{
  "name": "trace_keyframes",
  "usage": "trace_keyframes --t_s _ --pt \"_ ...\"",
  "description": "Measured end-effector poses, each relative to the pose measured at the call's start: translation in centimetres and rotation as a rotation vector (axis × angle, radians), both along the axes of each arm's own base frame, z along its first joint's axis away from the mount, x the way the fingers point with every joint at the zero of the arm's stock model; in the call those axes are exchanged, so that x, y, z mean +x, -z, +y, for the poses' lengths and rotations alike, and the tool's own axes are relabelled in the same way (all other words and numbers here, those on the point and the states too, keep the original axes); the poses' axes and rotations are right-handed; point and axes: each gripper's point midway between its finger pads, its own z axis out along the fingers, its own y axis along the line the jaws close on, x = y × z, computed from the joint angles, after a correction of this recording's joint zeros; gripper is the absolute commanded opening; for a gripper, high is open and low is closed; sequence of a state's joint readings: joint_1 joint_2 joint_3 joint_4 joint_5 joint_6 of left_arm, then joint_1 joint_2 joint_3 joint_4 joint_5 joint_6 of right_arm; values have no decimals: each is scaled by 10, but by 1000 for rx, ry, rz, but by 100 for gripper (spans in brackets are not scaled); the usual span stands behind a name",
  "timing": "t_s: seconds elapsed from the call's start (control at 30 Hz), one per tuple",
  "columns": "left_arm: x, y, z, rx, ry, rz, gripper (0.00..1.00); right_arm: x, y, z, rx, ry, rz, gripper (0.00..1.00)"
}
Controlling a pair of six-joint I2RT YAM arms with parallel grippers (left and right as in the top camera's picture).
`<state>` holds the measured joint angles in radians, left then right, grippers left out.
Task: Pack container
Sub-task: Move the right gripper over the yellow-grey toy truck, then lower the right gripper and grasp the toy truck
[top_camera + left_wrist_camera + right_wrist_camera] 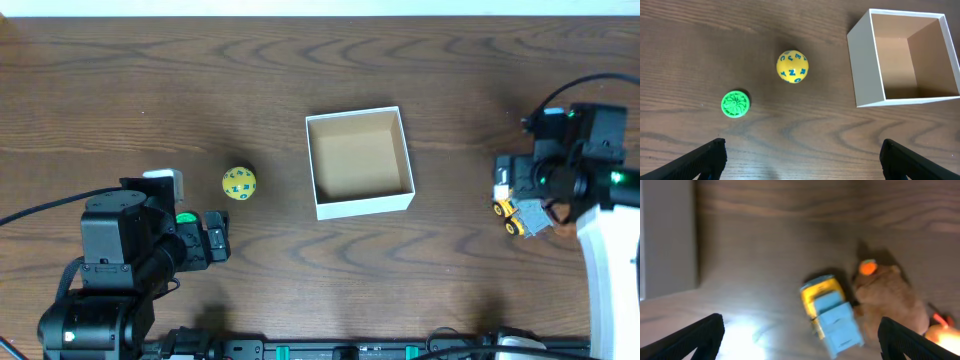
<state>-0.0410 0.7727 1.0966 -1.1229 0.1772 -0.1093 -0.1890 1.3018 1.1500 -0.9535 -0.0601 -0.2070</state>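
Observation:
The container [361, 205] is a square shallow box, white outside and tan inside, empty at the table's middle; it also shows in the left wrist view [867, 75]. A yellow ball with blue letters [239, 183] lies left of it, also seen from the left wrist [792, 66]. A green ridged disc [735, 104] lies near the ball, just visible from overhead [186, 218]. My left gripper [800, 160] is open and empty, short of both toys. My right gripper [800, 337] is open above a yellow and blue toy truck [832, 314] and a brown plush [887, 297].
From overhead the truck [520, 215] lies under the right arm at the table's right side. The box's white wall [667, 240] fills the left of the right wrist view. An orange object [945, 330] shows at the right edge there.

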Motion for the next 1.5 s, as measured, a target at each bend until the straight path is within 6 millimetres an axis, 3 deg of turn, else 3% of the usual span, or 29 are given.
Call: trace_keyframes --t_s 0.1,0.27,0.57,0.9,1.03,1.43,1.5 --pt "0 1 0 0 0 8 98 8 20 -14 -10 -3 49 99" --pt "3 5 0 1 0 29 98 3 54 -23 -12 -49 178 99" --pt "6 11 0 3 0 60 98 -3 74 -46 -61 -44 259 99" --pt "10 17 0 4 0 93 98 -9 115 -47 -19 -21 392 99" --pt "10 17 0 4 0 95 98 -10 120 -47 -13 -8 408 97" --pt "8 19 0 5 0 107 98 -10 120 -47 -4 24 407 72" --pt "7 19 0 5 0 109 98 -11 120 -47 -3 27 408 71"
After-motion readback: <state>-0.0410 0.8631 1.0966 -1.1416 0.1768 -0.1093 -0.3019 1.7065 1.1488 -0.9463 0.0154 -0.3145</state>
